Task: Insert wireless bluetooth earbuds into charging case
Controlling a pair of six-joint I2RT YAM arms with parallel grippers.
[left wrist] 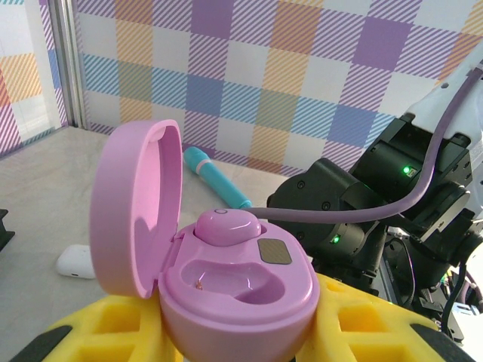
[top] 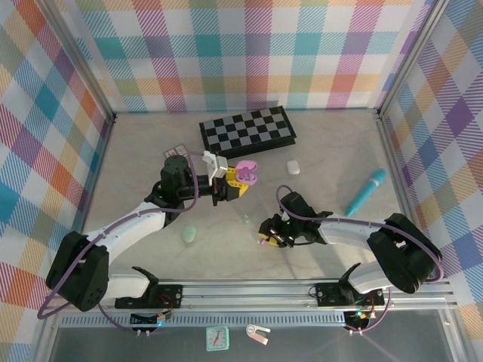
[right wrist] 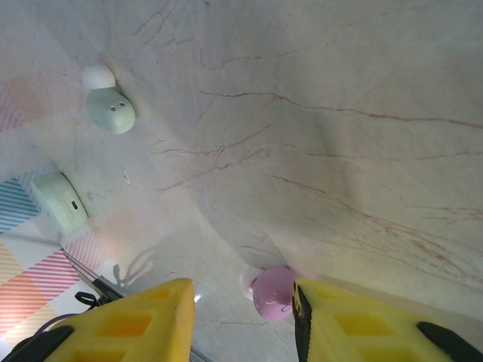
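Right gripper (right wrist: pixel 241 292) low over the table (right wrist: pixel 339 151), yellow fingers (right wrist: pixel 128 320) spread wide, nothing held. Loose lilac earbud (right wrist: pixel 273 292) lies on the table between them, right up against one finger; can't tell if touching. Looks set up for a pinch, the wide spread giving room to straddle such a small thing. Left gripper (left wrist: pixel 238 332) clamped on the base of the lilac case (left wrist: pixel 241 294), held up off the table, lid (left wrist: pixel 136 211) hinged open so the sockets are exposed, likely to present them to the other arm. One seated earbud (left wrist: pixel 226 225) fills the rear socket. Front socket (left wrist: pixel 226 273) is empty, presumably meant for the loose one. Further out: mint earbud (right wrist: pixel 109 111) and mint case (right wrist: pixel 60 202) on the table, apart from each other. White case (left wrist: pixel 75 262) and teal cylinder (left wrist: pixel 215 177) beyond, checkerboard (top: pixel 247 130) near the back wall.
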